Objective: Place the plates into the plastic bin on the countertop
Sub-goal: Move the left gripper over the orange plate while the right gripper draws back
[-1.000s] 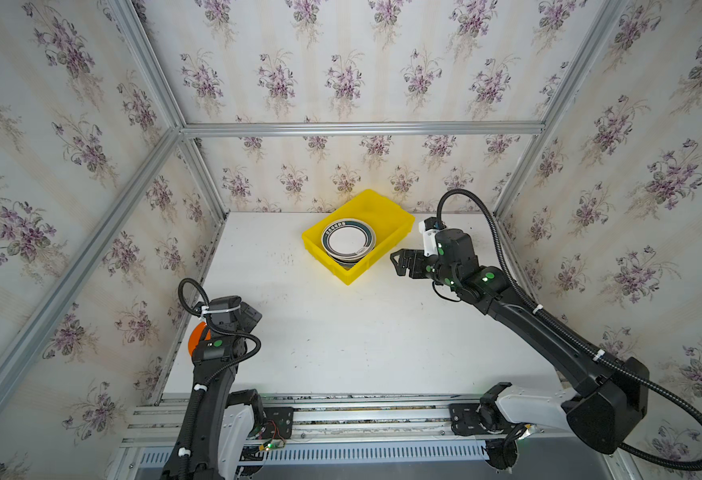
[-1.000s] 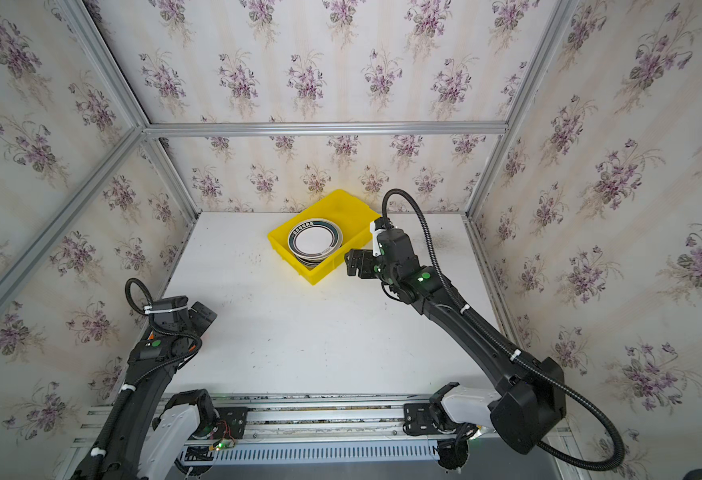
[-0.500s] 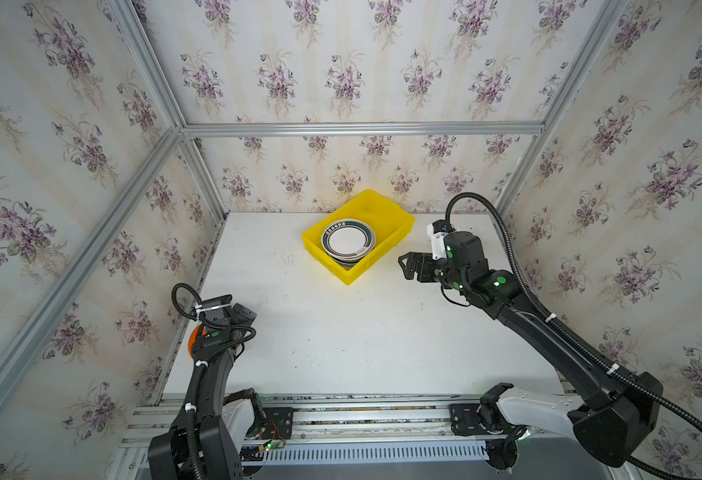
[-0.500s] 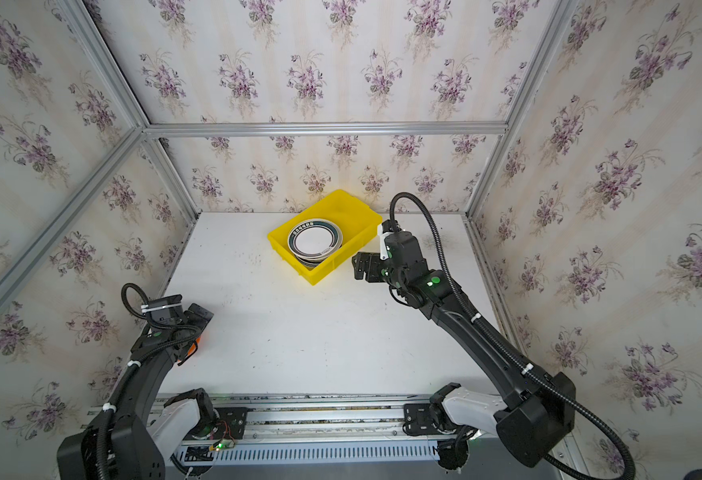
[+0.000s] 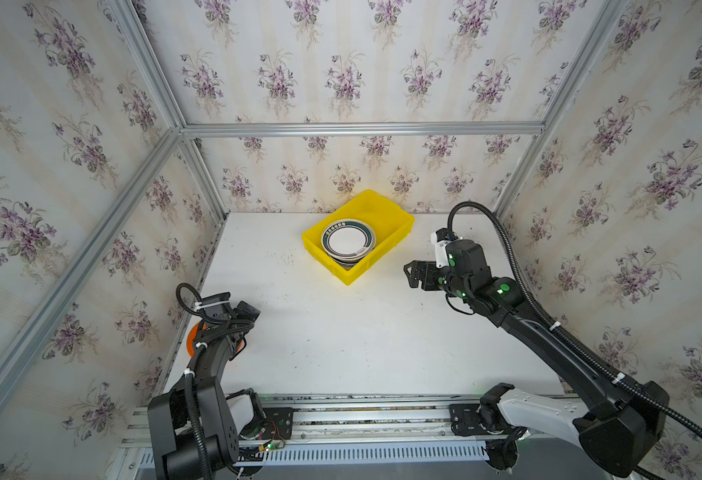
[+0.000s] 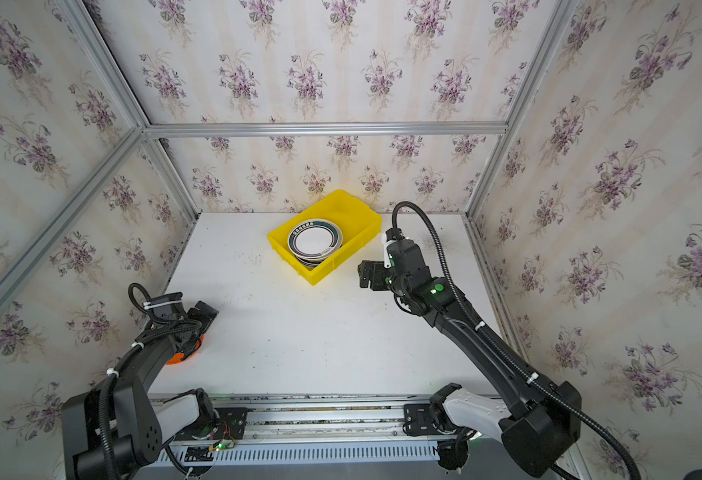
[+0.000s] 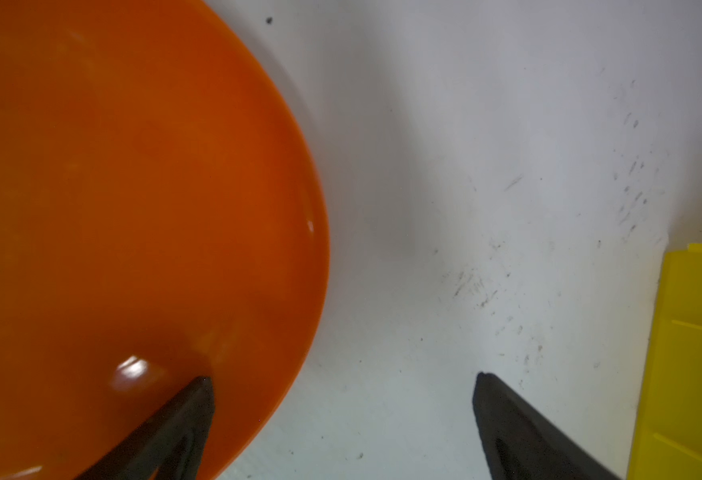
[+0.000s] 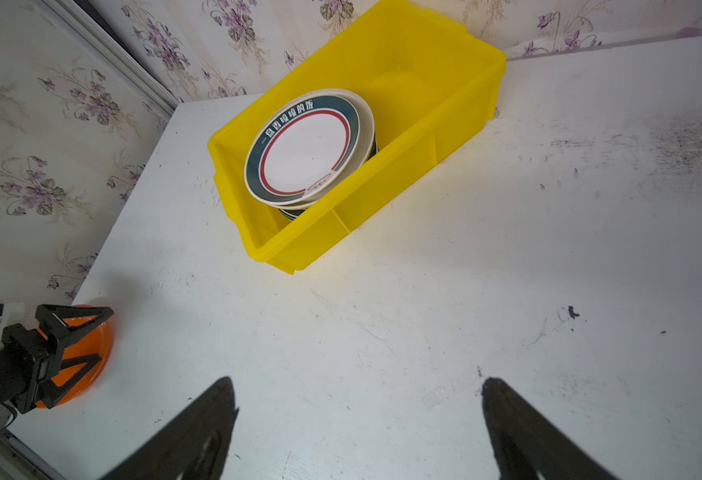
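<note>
Orange plate (image 7: pixel 133 208) | rim lies between jaws of left pincer (image 7: pixel 343 378) | pincer released, empty

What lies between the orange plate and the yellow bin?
Nothing visible: countertop runs from the orange plate, at the open left gripper, to the plastic bin. The right gripper hangs beside the bin, off that line.

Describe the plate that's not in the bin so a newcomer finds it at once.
On the white countertop, look at the near left edge, far from the yellow bin at the back. Under the open left gripper lies the orange plate: plain, glossy and alone, unlike the green-rimmed white plate topping the stack in the bin.
</note>
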{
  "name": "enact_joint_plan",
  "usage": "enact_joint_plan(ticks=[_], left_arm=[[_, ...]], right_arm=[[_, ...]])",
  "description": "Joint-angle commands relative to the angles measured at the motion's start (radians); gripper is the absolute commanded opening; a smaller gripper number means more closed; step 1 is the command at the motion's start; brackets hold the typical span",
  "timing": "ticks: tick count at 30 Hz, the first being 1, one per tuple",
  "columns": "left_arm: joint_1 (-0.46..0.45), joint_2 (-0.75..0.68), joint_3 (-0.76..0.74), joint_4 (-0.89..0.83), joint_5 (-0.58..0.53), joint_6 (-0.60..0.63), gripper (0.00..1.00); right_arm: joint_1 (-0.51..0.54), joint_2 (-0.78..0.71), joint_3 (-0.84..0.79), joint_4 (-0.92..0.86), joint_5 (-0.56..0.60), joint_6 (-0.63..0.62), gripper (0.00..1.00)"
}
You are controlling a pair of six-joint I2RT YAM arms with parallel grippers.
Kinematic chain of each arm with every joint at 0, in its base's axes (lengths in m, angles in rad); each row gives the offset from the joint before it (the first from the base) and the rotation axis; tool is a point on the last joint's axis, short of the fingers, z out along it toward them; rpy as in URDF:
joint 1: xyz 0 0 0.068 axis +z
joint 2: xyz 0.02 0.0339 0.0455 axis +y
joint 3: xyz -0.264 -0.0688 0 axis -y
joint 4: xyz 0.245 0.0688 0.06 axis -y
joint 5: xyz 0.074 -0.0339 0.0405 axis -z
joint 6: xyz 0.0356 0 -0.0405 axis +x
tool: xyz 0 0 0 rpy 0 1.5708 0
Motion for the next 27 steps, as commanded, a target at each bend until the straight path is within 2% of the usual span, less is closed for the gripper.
enact_joint_plan(ticks=[1,17,27], left_arm=[[0.001,-0.009,-0.014,0.050,0.094,0.026,1.00],[-0.019,0.034,-0.038,0.165,0.260,0.060,1.00],[-0.092,0.012,-0.048,0.209,0.250,0.029,1.00]], right_arm=[[0.001,0.008,-0.002,0.028,0.003,0.004,0.95],[0.001,0.037,-0.031,0.065,0.025,0.020,0.95],[0.001,-0.065,-0.114,0.055,0.060,0.042,0.95]])
